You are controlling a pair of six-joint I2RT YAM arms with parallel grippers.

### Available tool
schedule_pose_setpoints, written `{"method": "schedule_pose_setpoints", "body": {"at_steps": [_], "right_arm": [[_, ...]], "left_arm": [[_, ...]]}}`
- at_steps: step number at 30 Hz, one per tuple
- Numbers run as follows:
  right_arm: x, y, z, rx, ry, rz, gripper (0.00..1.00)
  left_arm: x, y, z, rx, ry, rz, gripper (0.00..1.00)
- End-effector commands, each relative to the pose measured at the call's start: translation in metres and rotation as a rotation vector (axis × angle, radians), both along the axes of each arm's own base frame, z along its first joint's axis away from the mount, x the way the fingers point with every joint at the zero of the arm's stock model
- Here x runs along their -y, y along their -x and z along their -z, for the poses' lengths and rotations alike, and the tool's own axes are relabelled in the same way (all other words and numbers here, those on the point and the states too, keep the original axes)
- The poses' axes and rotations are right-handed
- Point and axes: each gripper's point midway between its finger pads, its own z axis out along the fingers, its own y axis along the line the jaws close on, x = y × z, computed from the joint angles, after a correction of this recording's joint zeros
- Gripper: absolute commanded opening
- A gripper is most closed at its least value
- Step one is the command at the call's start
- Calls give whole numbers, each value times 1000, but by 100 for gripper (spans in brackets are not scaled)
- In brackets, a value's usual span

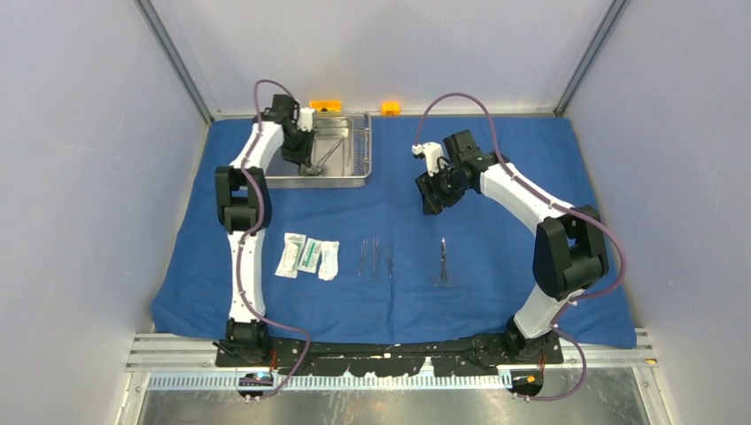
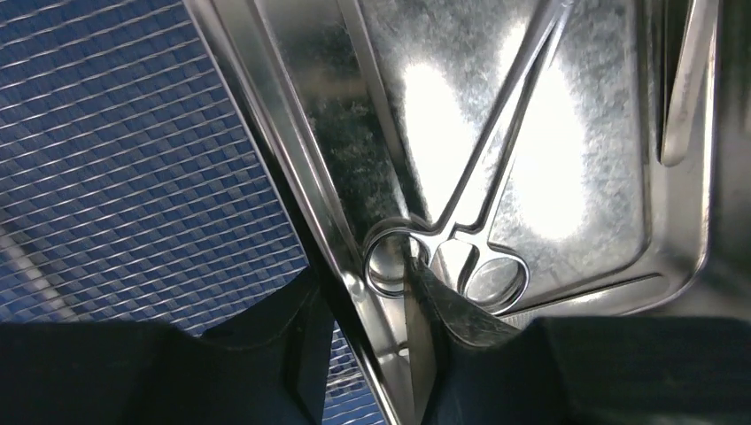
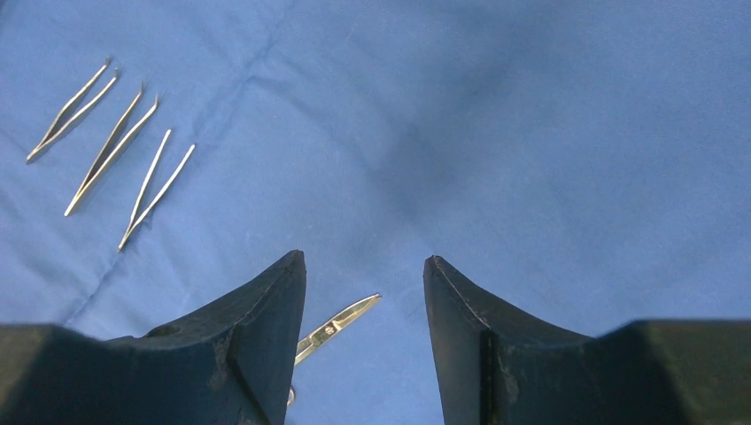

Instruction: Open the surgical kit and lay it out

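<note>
left wrist: left gripper (image 2: 363, 279), angled down into tray (image 2: 584, 177), half-open astride tray wall at scissors (image 2: 496, 150) ring.

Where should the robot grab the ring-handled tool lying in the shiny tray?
Probably by one finger ring, coming down from above. The tool lies flat on the tray floor, close to the wall, so its thin arms are harder to pinch than the ring.

Glossy steel tray (image 2: 567, 177), matt blue cloth (image 3: 531, 133)
</note>
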Motion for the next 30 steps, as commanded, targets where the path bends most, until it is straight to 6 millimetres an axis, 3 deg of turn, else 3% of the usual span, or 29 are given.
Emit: {"method": "schedule_pose_setpoints", "body": {"at_steps": [1,16,22,30], "right_arm": [[1,-7,-18,89,-3,-2,57],[27,-6,-20,103,6,74,57],[58,-22,-31,123,-38,228,57],[113,-39,-43,158,-41,464,57]], "left_arm": [[66,11,-19,20,74,59,33],[199,46,-15,-44,177,158,19],[255,52,-20,-20,235,129,19],[320,50,1,-68,355,14,18]]}}
